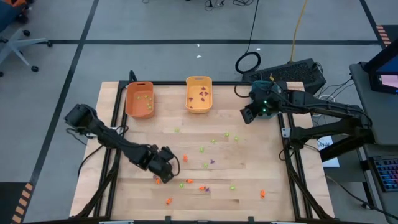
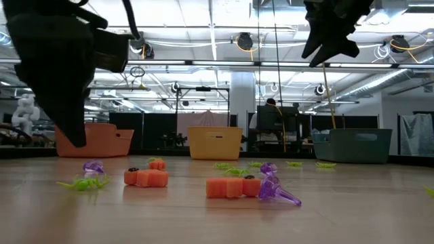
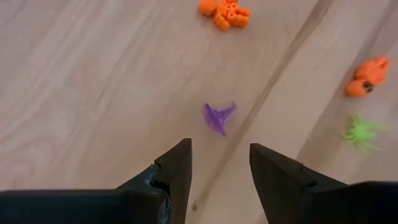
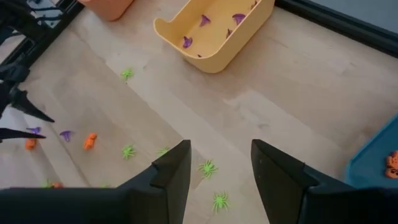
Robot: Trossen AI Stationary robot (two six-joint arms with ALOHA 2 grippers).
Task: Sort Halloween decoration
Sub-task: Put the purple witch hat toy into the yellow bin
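Observation:
The Halloween decoration is many tiny orange, green and purple trinkets scattered over the wooden table [image 1: 249,168]. A purple trinket [image 3: 219,117] lies on the wood just ahead of my left gripper [image 3: 220,163], which hangs open and tipped steeply down over the table's near left [image 1: 161,173]. It touches nothing. My right gripper [image 4: 220,163] is open and holds nothing, high over the far right of the table [image 1: 247,115]. Below it lie green spiders [image 4: 207,167].
Along the far edge stand an orange bin [image 1: 139,99] with green trinkets, a yellow bin [image 4: 211,31] with purple ones, and a teal bin [image 4: 379,162] with orange ones. Orange trinkets [image 3: 225,12] and a green spider [image 3: 362,132] lie near the left gripper. A black frame [image 1: 289,168] rims the table.

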